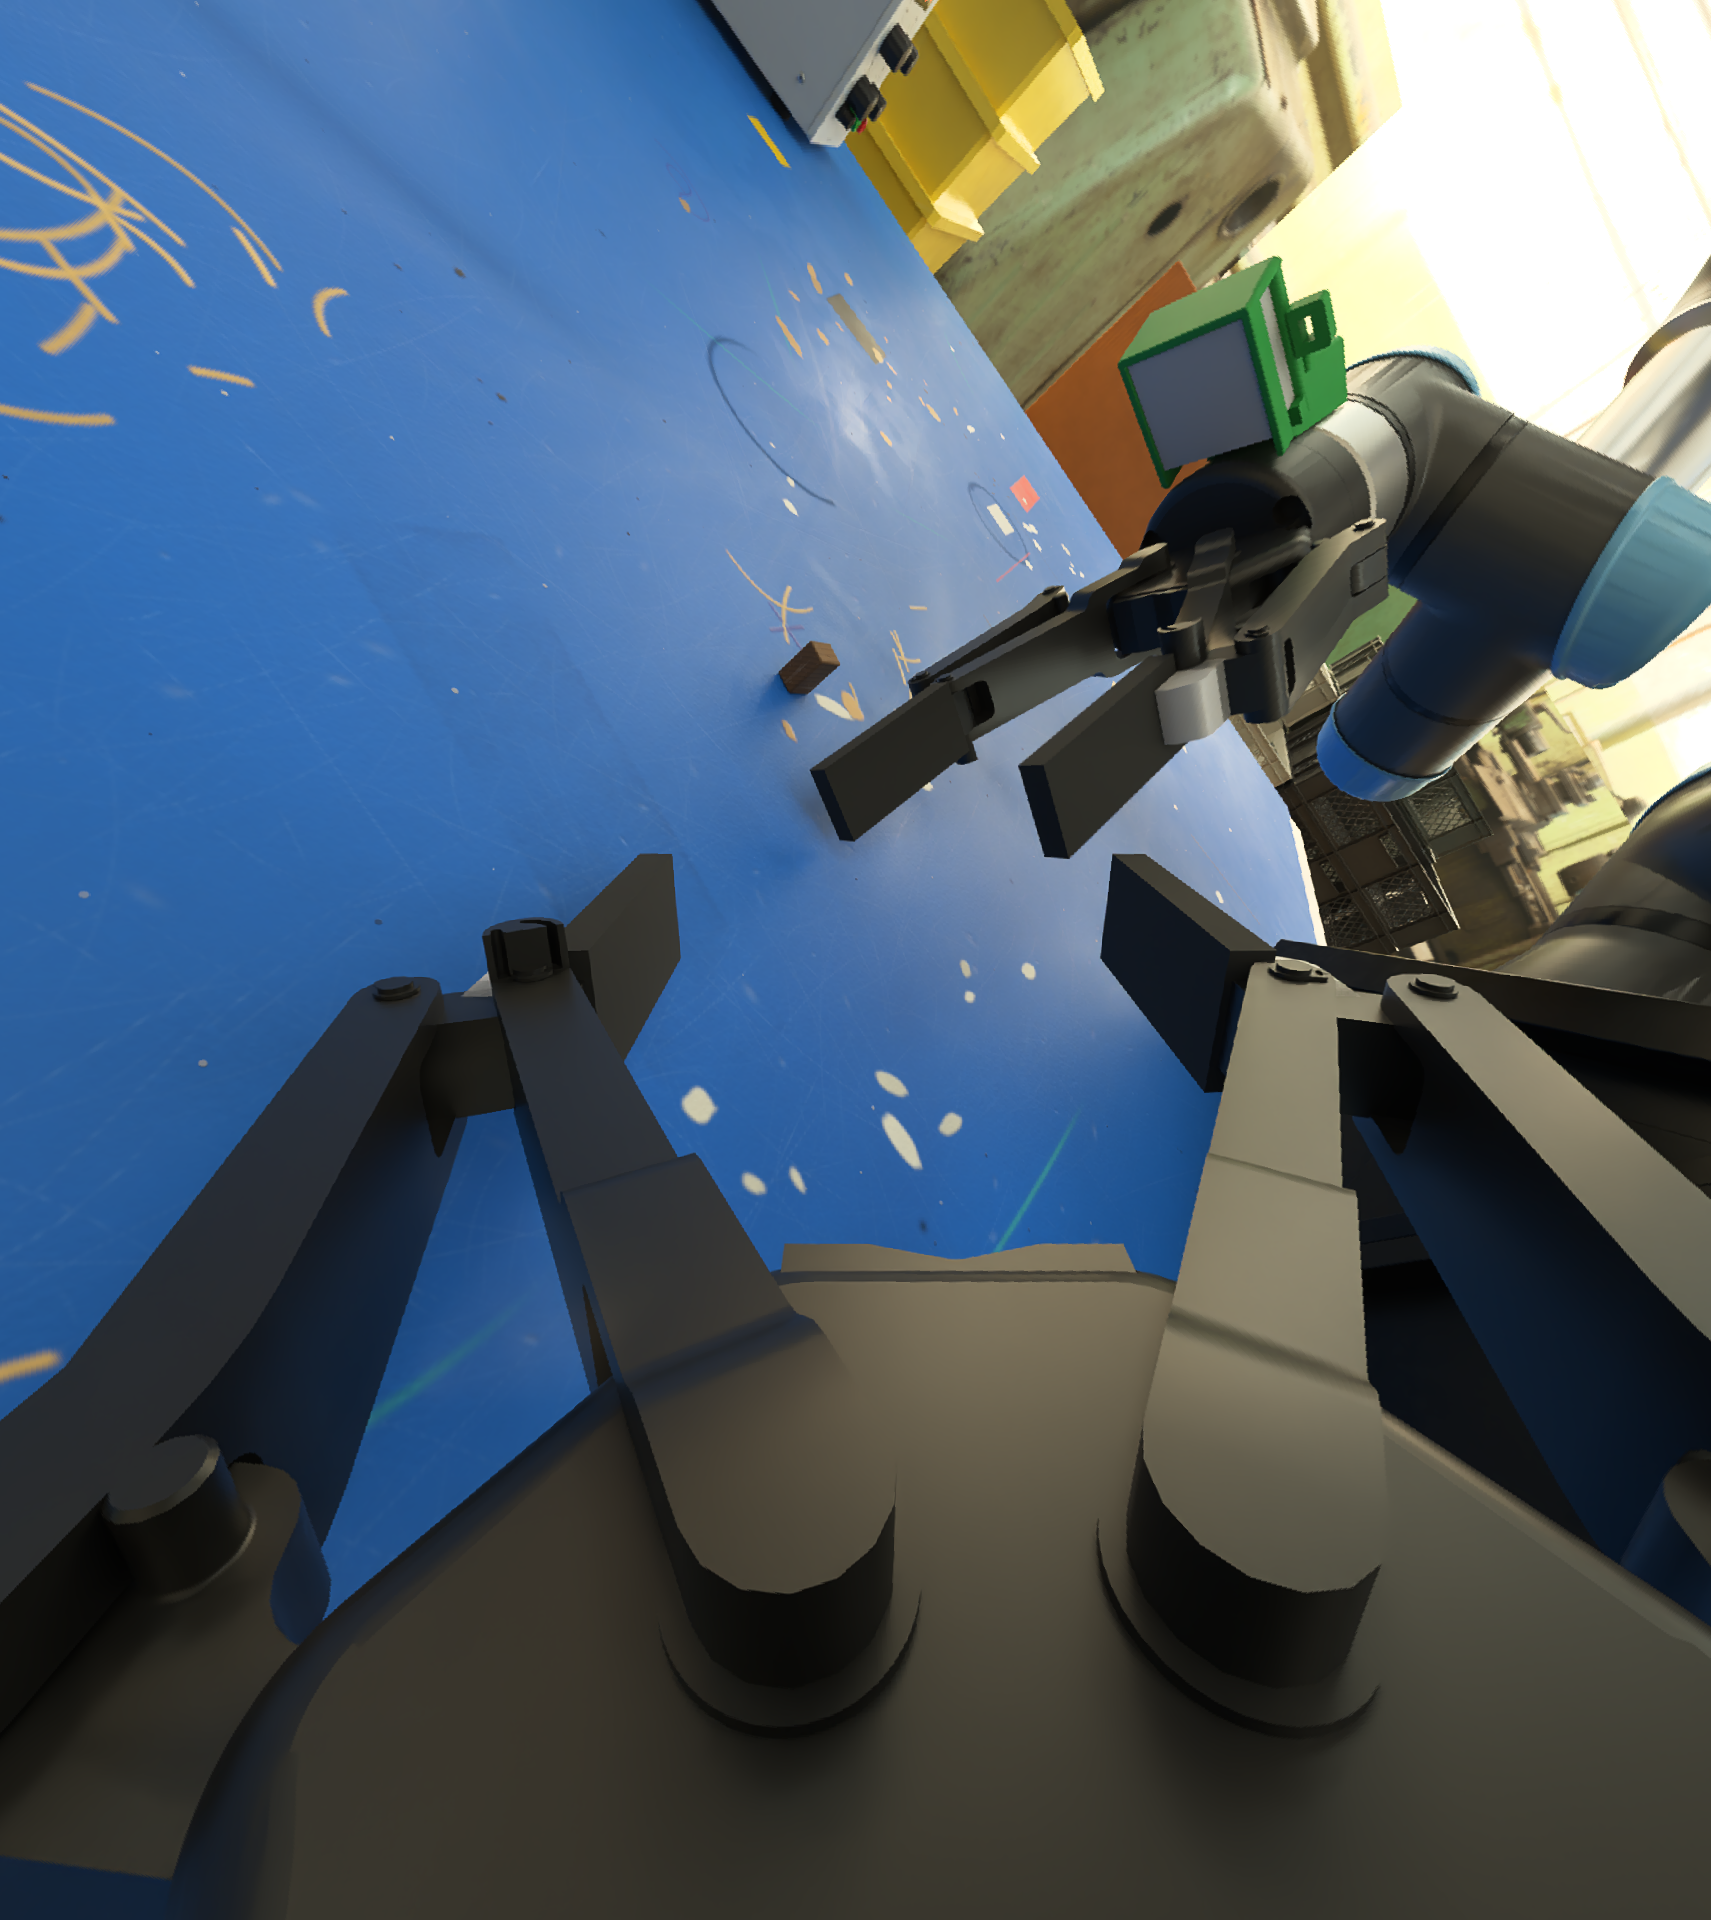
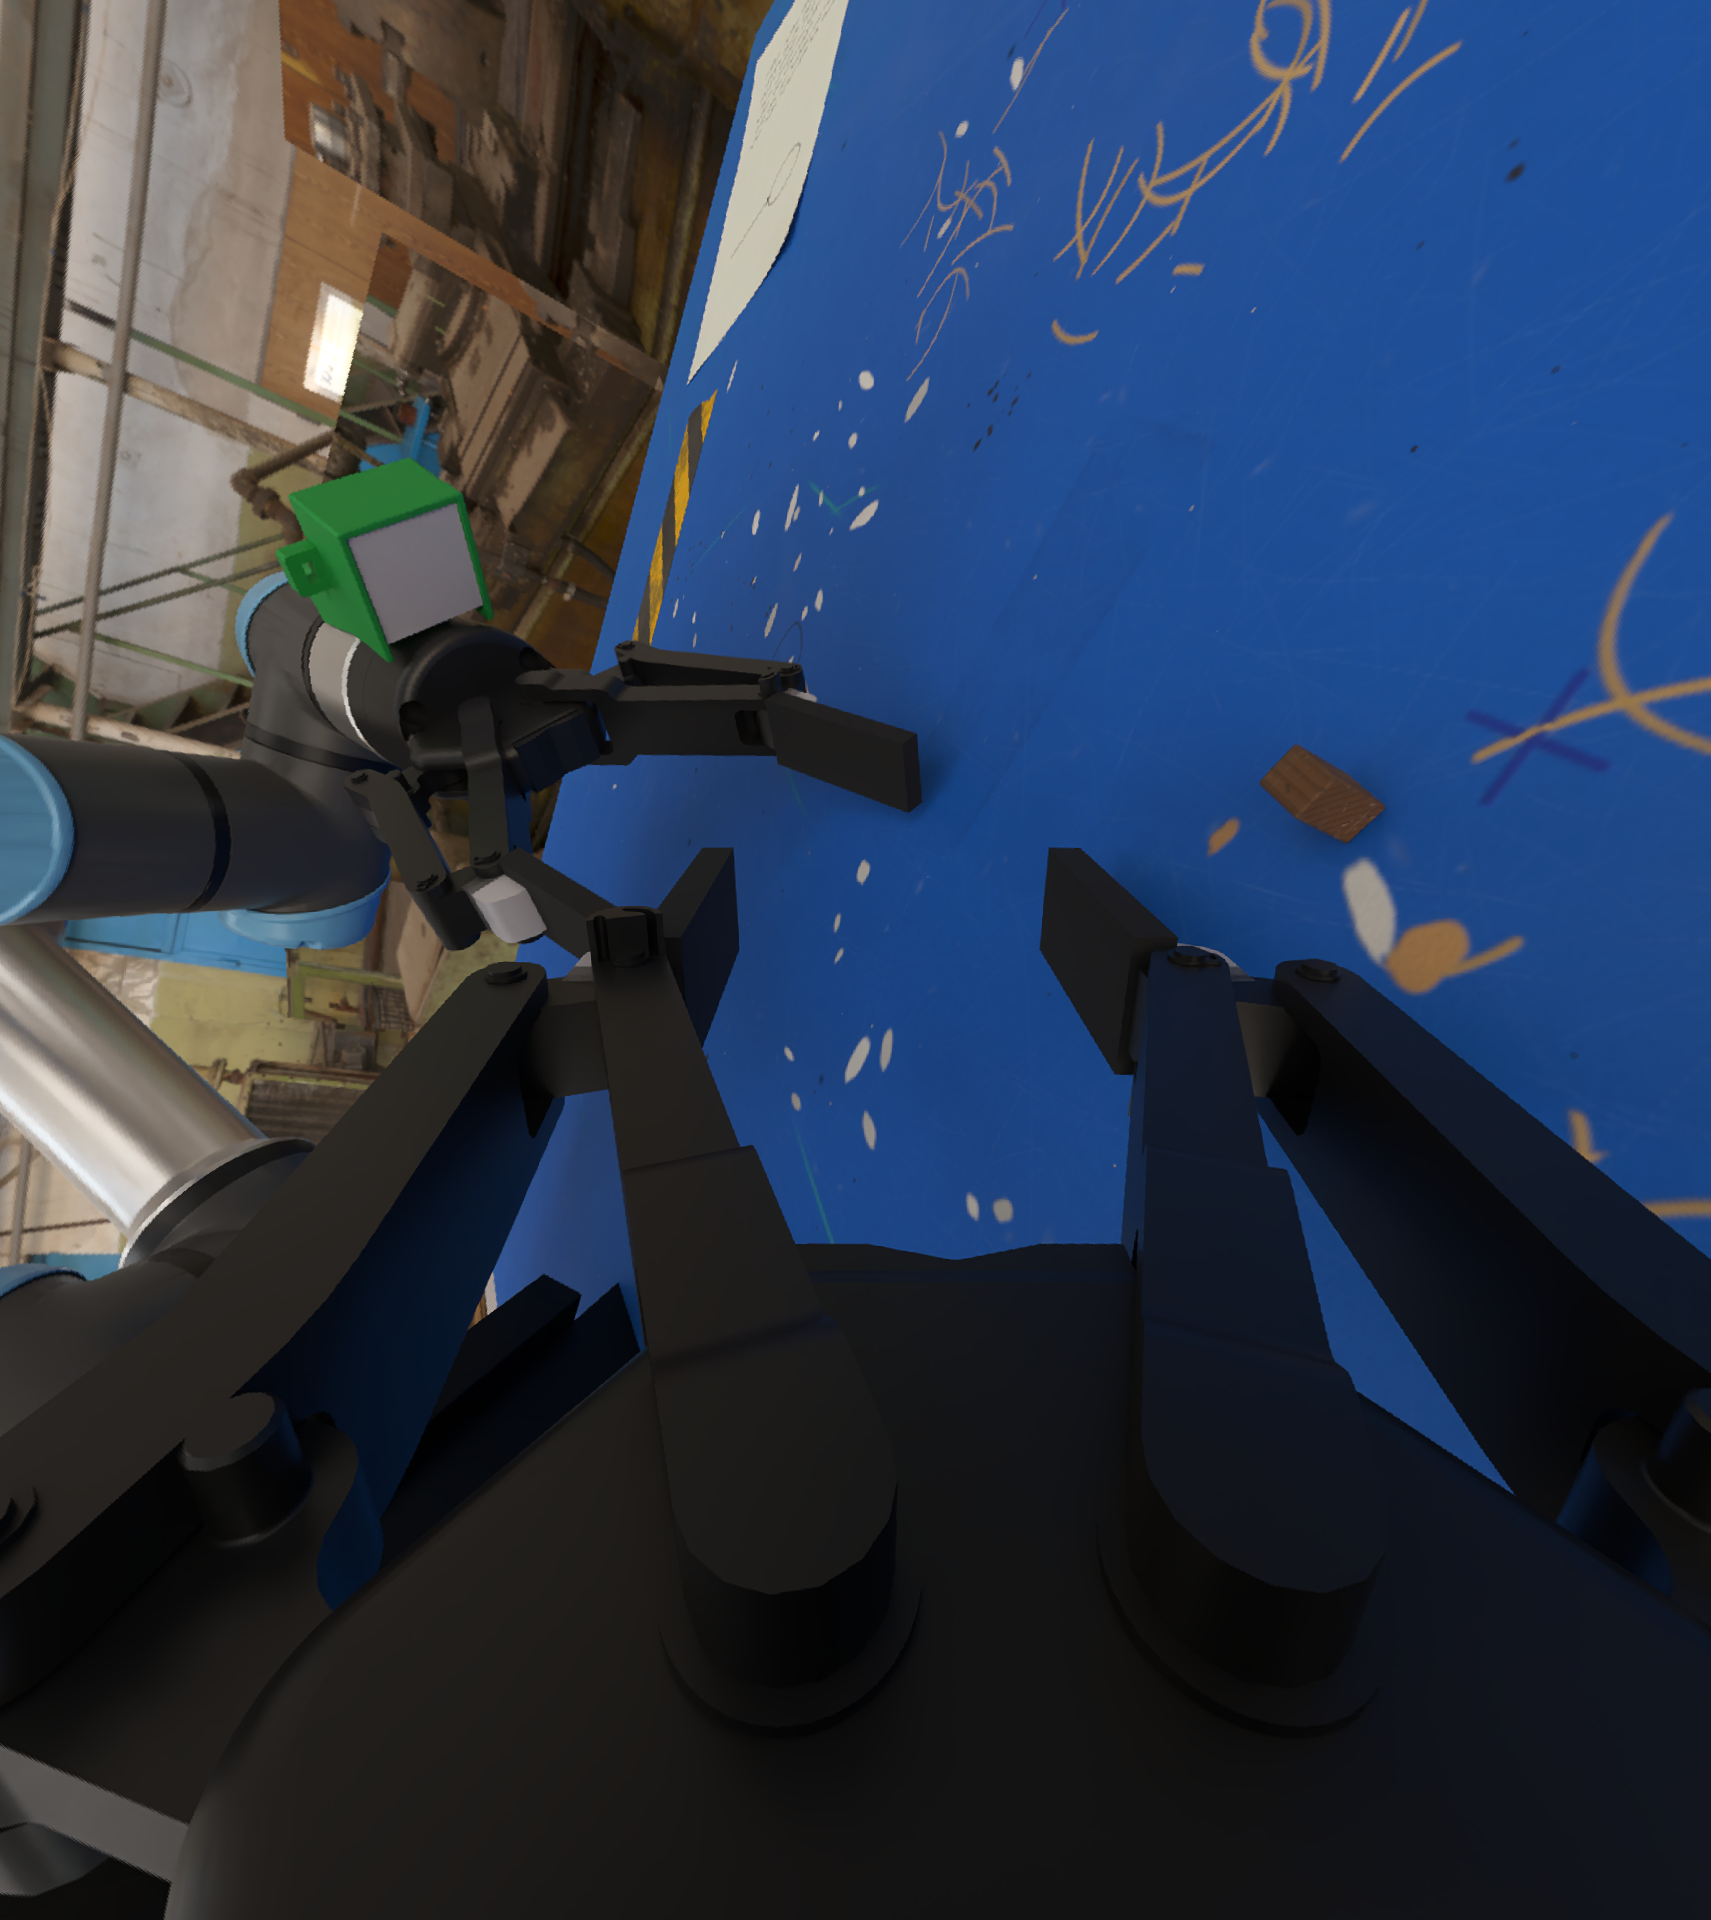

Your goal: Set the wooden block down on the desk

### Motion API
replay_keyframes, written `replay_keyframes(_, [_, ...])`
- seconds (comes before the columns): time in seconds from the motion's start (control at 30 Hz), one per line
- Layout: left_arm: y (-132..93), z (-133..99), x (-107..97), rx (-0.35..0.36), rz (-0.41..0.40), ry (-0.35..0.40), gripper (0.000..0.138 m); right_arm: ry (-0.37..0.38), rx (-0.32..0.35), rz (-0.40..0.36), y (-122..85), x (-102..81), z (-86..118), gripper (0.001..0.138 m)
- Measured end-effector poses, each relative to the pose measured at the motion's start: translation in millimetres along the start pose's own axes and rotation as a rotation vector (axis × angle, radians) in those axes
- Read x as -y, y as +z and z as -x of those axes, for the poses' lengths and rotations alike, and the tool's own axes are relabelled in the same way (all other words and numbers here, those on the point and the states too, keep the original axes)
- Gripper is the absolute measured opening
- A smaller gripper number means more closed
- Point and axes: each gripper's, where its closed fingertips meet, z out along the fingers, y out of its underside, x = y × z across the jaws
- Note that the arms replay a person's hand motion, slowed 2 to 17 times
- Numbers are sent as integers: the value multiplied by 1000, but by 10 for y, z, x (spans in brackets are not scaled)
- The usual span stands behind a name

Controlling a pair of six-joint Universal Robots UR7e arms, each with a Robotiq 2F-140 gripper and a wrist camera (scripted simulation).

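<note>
A small brown wooden block [image 1: 808, 666] lies on the blue desk [image 1: 363, 623]. It also shows in the right wrist view [image 2: 1320, 793], lying on the desk [image 2: 1246, 468] to the right of my fingers. My left gripper [image 1: 887, 935] is open and empty, above the desk and short of the block. My right gripper [image 2: 890, 935] is open and empty too. In the left wrist view the right gripper [image 1: 944, 805] hangs open a little to the right of the block. In the right wrist view the left gripper [image 2: 726, 821] shows at the left, open.
A grey box with knobs [image 1: 820, 62] and a yellow bin [image 1: 976, 114] stand at the desk's far edge. A white sheet [image 2: 768, 177] lies at the desk's far end. The desk edge [image 1: 1194, 665] runs close behind the right gripper.
</note>
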Motion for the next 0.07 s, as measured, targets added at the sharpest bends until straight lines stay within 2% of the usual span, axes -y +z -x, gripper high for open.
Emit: replay_keyframes(0.07, [-1,0,2,-2,-1,-1,106,1,8,10,15,-22,23,79])
